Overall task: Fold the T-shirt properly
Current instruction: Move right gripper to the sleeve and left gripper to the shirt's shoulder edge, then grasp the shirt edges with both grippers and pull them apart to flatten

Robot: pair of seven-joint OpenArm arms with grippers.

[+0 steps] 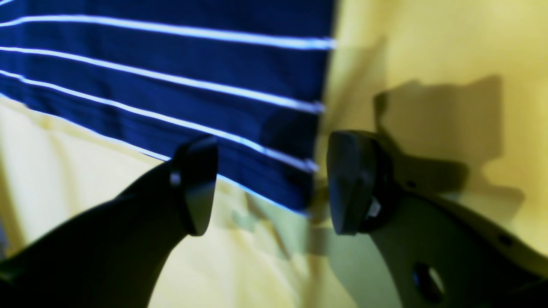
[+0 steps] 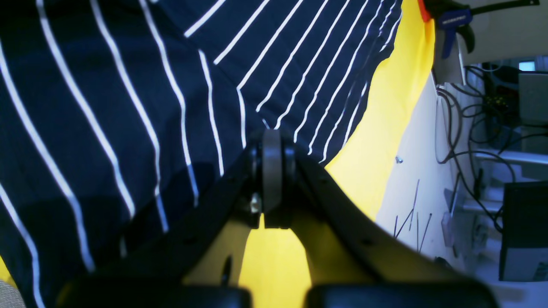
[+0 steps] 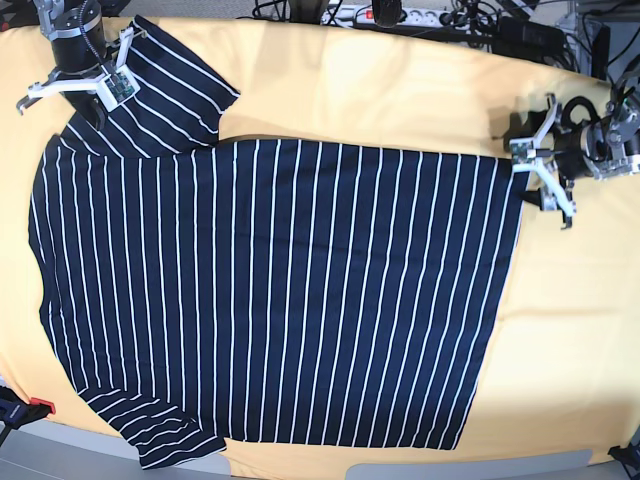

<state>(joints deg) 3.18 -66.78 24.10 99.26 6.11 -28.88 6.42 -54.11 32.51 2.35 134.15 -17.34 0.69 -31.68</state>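
Navy white-striped T-shirt (image 3: 280, 290) spread flat on yellow surface (image 3: 400, 90); left claw (image 1: 272, 184) wide at hem corner, right claw (image 2: 272, 171) pinched together at the shoulder.

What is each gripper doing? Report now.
Left gripper: open, at the T-shirt hem corner, holding nothing.
Right gripper: shut above the T-shirt, holding nothing.

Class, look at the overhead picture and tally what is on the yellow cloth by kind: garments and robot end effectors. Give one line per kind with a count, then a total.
Garments: 1, the striped T-shirt, lying spread flat.
End effectors: 2, the left end effector at the shirt's hem corner and the right end effector above the shoulder by the sleeve.
Total: 3
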